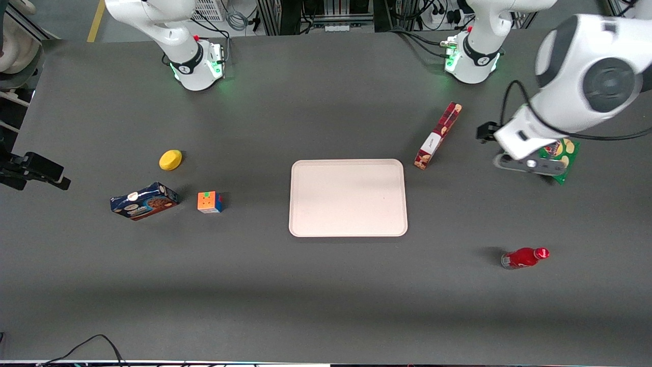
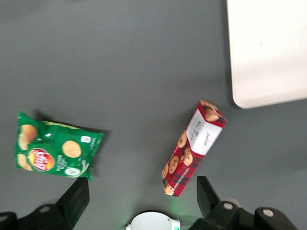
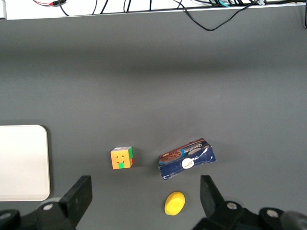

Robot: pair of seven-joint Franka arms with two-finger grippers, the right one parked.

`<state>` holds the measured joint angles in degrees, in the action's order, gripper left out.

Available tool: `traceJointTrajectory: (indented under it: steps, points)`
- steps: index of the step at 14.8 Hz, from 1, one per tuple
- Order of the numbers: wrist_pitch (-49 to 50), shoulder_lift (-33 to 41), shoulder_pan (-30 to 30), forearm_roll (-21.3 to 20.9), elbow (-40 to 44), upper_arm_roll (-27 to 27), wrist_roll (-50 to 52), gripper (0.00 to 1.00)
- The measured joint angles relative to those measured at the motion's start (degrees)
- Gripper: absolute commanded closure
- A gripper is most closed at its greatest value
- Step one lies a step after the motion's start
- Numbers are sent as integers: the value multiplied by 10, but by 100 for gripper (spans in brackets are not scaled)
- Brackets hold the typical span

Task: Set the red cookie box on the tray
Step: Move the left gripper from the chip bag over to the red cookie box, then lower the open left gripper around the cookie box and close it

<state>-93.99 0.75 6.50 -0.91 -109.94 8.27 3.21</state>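
Note:
The red cookie box [image 1: 438, 135], a long dark-red plaid carton with a white label, stands on its long edge on the dark table. It is beside the tray's corner toward the working arm's end and farther from the front camera. The pale beige tray [image 1: 348, 198] lies flat mid-table with nothing on it. My left gripper [image 1: 524, 163] hovers above the table, beside the box toward the working arm's end, apart from it. In the left wrist view the gripper [image 2: 141, 196] is open and empty, the box [image 2: 194, 148] lies just ahead near one finger [image 2: 206, 194], and a tray corner [image 2: 268, 48] shows.
A green chip bag [image 1: 560, 158] lies partly under my gripper and shows in the left wrist view [image 2: 53, 151]. A red bottle [image 1: 524, 257] lies nearer the front camera. Toward the parked arm's end are a blue cookie box [image 1: 144, 201], a colour cube [image 1: 209, 202] and a yellow object [image 1: 170, 159].

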Motion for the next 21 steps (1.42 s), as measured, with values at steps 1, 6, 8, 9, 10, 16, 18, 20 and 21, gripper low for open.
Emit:
traceJointTrajectory:
  steps: [1,6,8,9,10,16,18,20,21]
  points:
    - [-12,6,0,0,-22,18,0,0]
    - [-154,42,1,5,-172,89,0,0]
    - [-218,55,1,15,-237,98,-9,0]
    - [-254,61,1,21,-270,98,-26,0]
    - [-293,67,0,30,-303,98,-43,0]
    - [-458,81,0,59,-440,123,-69,0]
    - [-487,81,1,89,-463,152,-69,0]
    - [-519,81,1,102,-479,174,-69,0]
    - [-538,81,1,104,-488,181,-69,0]
